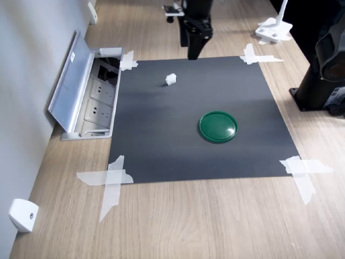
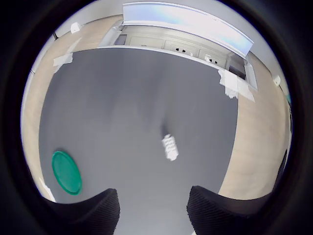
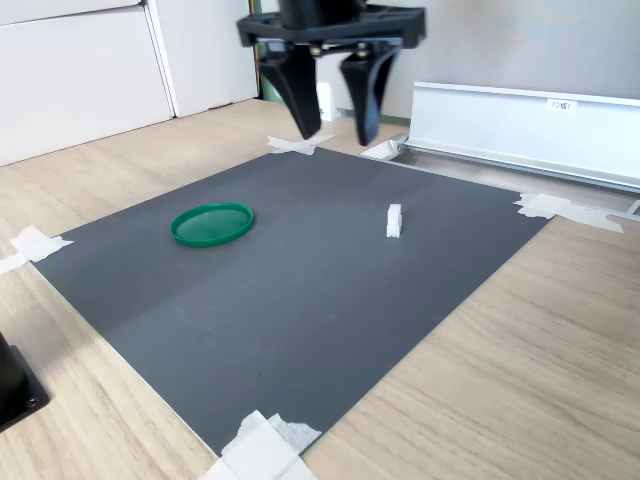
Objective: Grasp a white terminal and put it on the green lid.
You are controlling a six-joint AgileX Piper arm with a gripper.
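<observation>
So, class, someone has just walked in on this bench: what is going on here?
A single robot arm's gripper hangs open and empty above the far part of a dark mat taped to a wooden table. The white terminal sits untouched on the mat, apart from the green lid, which has nothing on it. An open socket box lies beside the mat. The grasp has not yet begun.

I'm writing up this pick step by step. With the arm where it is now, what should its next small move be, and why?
Probably move across and lower over the white terminal. The gripper hangs above the mat's far edge with its jaws open and empty, and the terminal lies free on the mat, apart from the green lid. The wrist view shows the terminal ahead of the jaws, not between them.
</observation>
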